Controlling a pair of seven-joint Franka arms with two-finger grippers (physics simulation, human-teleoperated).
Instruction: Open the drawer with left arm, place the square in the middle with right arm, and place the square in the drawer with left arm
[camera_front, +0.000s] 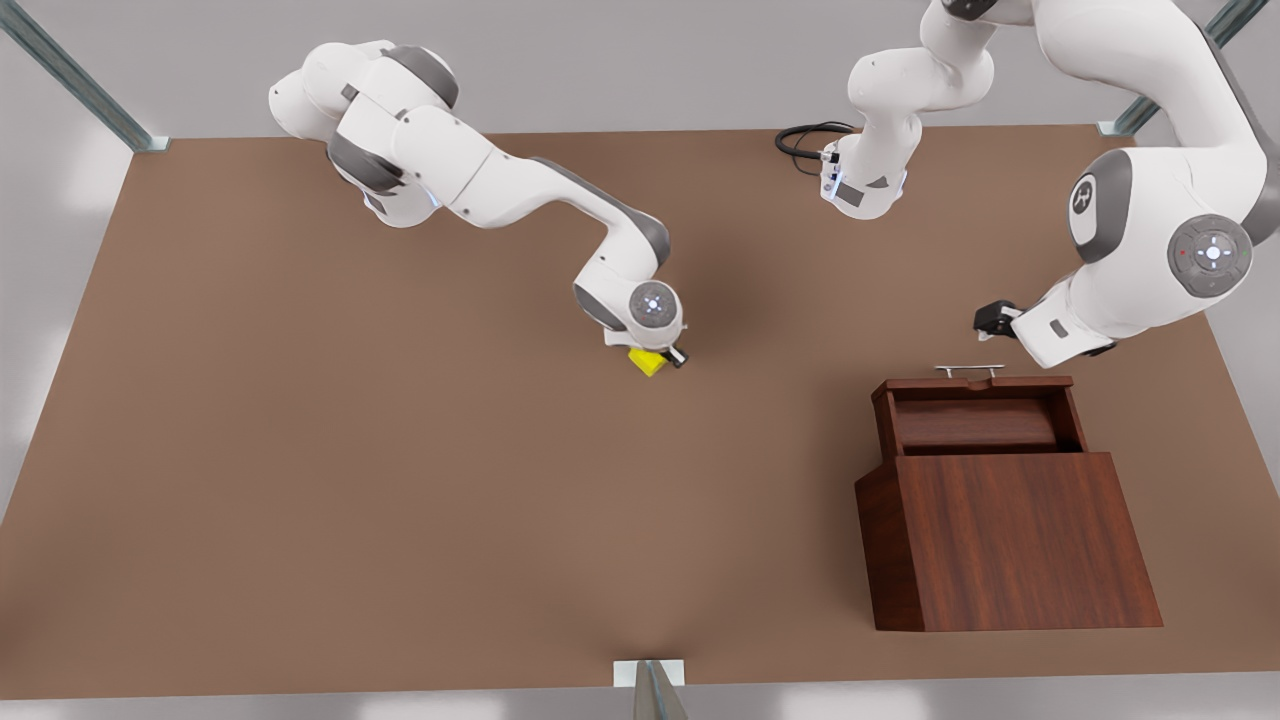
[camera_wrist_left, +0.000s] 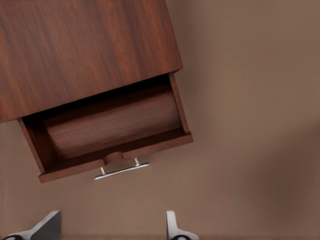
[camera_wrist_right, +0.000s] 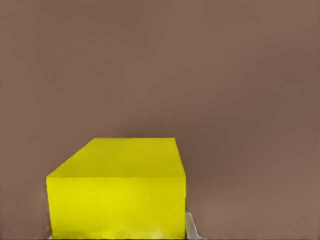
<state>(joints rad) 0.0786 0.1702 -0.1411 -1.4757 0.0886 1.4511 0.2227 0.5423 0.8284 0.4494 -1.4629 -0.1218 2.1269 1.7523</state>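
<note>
One small yellow square (camera_front: 648, 362) sits at the centre of this scene, low over or on the brown tabletop (camera_front: 300, 450) near its middle, under the right gripper (camera_front: 662, 358), which reaches down on it from the arm at the front view's left. The right wrist view shows the cube's yellow faces close up with one pale fingertip (camera_wrist_right: 192, 231) just beside its edge, which suggests the fingers are clamped on the square, though whether it already rests on the surface cannot be told. Off toward the front view's right, well apart from the cube, the drawer (camera_front: 975, 415) of the flat-topped wooden cabinet (camera_front: 1010, 540) stands pulled out, its shallow inside bare and its thin silver handle (camera_front: 968, 370) facing the arms. The first step of the task looks done, and the cube's spot in the middle appears chosen so that the other arm can reach it. The left gripper (camera_front: 992, 318) hovers just beyond the handle, touching nothing, its fingers (camera_wrist_left: 175, 227) spread apart; it looks to be waiting, backed off from the drawer, for the handover. What remains, by this reading, is the right arm's release and the left arm's pick-up and carry to the drawer.
</note>
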